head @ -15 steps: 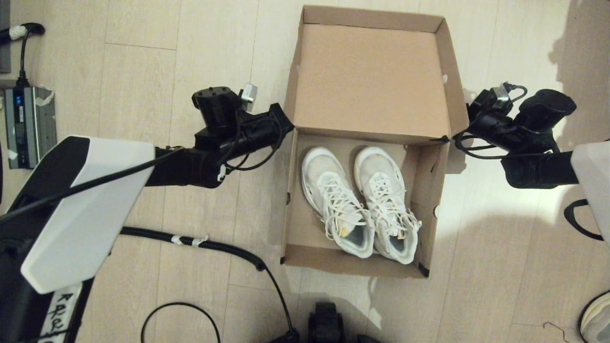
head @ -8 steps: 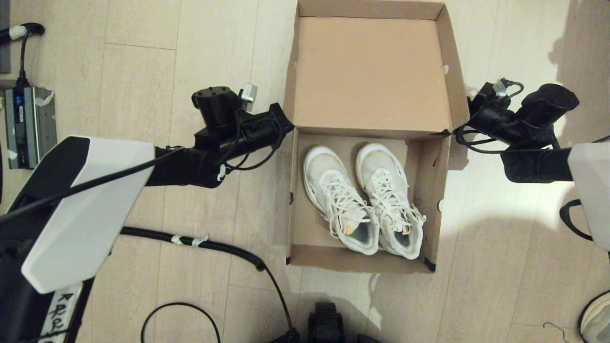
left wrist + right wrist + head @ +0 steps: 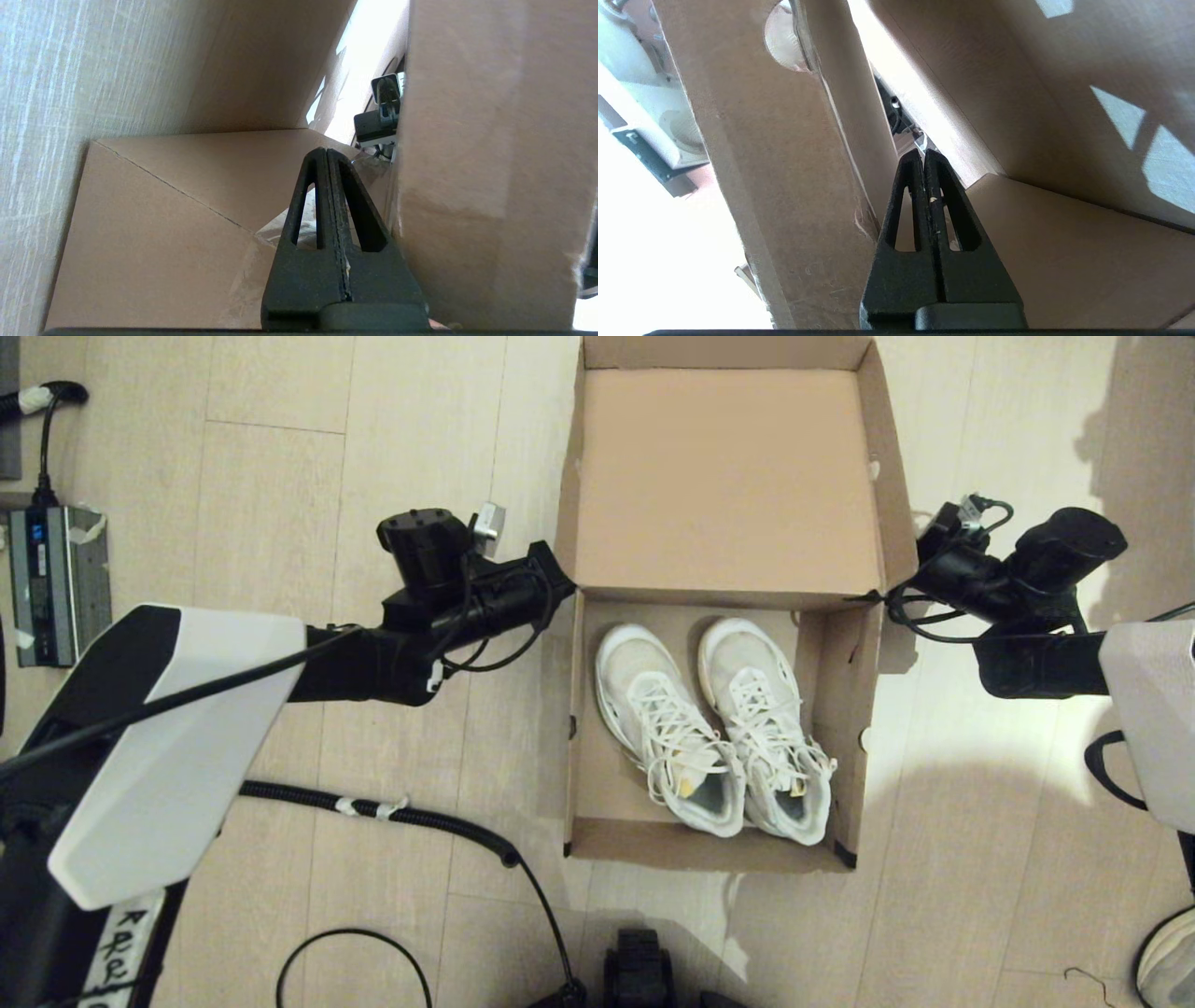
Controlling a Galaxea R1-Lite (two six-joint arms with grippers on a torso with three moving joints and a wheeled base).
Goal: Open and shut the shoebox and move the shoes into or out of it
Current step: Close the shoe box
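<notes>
Both jaws are closed, empty: left gripper [image 3: 327, 154] and right gripper [image 3: 923, 156] at the open shoebox [image 3: 864, 691] hinge corners. Shoes [image 3: 714, 728] look light, soft; grip the heel collars.

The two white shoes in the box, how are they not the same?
The left shoe lies nearer the box's middle with bare cardboard beside it; the right shoe sits closer to the shoebox wall. The left shoe's yellow tag shows more plainly than the right shoe's. Both are white, laced, toes toward the open lid.
</notes>
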